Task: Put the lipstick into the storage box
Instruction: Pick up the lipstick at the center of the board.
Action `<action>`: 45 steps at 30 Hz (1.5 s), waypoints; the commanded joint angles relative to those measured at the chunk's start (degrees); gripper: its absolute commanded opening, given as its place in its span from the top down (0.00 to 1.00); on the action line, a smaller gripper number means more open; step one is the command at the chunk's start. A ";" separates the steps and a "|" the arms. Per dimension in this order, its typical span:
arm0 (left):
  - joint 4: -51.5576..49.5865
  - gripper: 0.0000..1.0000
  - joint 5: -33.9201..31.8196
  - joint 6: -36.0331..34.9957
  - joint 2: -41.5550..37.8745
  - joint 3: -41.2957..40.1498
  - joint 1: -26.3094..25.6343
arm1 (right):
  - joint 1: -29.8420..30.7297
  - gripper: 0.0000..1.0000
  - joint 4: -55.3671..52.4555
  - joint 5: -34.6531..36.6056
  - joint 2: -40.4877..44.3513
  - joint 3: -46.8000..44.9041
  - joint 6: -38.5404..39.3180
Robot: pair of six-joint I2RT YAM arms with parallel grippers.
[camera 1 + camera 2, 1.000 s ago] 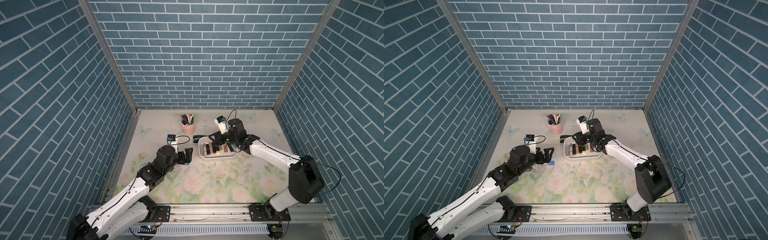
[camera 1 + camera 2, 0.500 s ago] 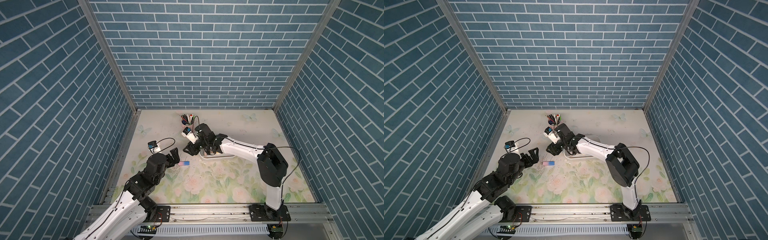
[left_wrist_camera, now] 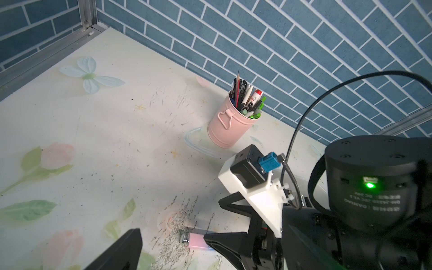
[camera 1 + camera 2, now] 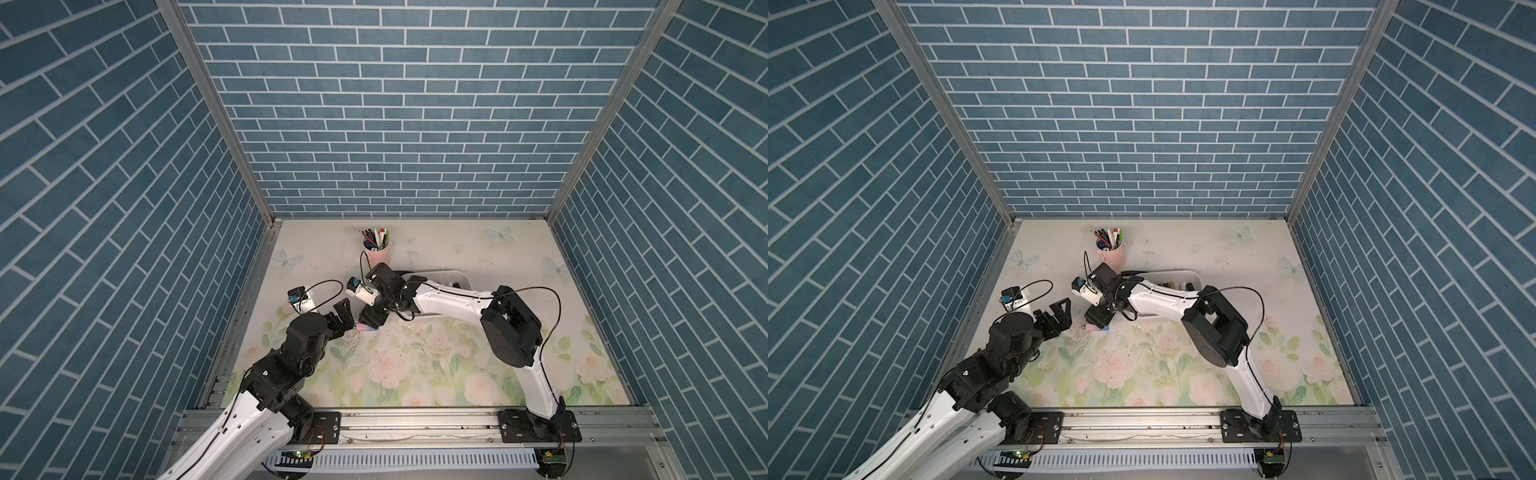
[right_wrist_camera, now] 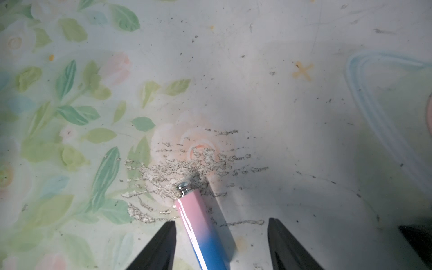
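**Lipstick on the counter, out of the box, between spread fingers**

Nearest the camera head, an aluminium rail [image 4: 415, 424] carries both arm bases along the front edge of the counter [image 4: 415, 365]. From there the left arm reaches in, and the left fingers [image 4: 344, 308] stand wide open and empty, well above the counter and apart from the lipstick.

The lipstick lies flat on the counter. It is pink at the end with a silver tip and blue at the other end. The right fingers [image 5: 161, 247] are lowered on either side of it, spread, with a gap showing on each side and nothing clamped. In both top views the right wrist covers most of the lipstick, leaving only a pink and blue sliver [image 4: 1098, 328].

Behind that, the right forearm lies across the storage box [image 4: 453, 274] and hides most of it. Its white rim shows at the far side, and dark lipsticks [image 4: 1177, 286] show inside near one end. The lipstick on the counter is outside the box, near its left end.

Farther back stands a pink pen cup [image 3: 224, 128] full of pens, near the box and clear of both arms.

The counter bears a pale print of roses, leaves and butterflies. It is scratched, with a grey scuffed patch [image 5: 182, 168] at the lipstick's tip. Blue brick-pattern walls [image 4: 395, 124] close in three sides.
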State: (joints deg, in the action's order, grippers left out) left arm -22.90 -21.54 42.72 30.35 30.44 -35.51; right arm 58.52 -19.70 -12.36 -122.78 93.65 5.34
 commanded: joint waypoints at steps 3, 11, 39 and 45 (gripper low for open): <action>-1.62 0.00 -1.74 0.19 -1.84 -0.99 0.35 | 0.87 0.33 -2.93 1.06 -1.66 1.41 3.09; -1.45 0.00 -1.63 0.18 -2.09 -0.99 0.35 | 1.39 0.33 -2.79 -1.94 -2.55 1.12 2.92; -1.36 0.00 -1.40 0.05 -3.06 -2.30 0.35 | 2.04 0.48 -3.01 3.19 -7.20 1.28 3.02; -1.32 0.00 -1.40 0.03 -3.19 -2.25 0.35 | 2.02 0.65 -2.03 3.82 -6.47 0.77 2.33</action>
State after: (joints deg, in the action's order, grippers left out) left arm -23.70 -22.48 42.89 27.59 28.77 -35.48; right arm 60.10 -21.06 -9.23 -127.76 94.15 7.81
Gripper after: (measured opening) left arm 0.995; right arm 0.367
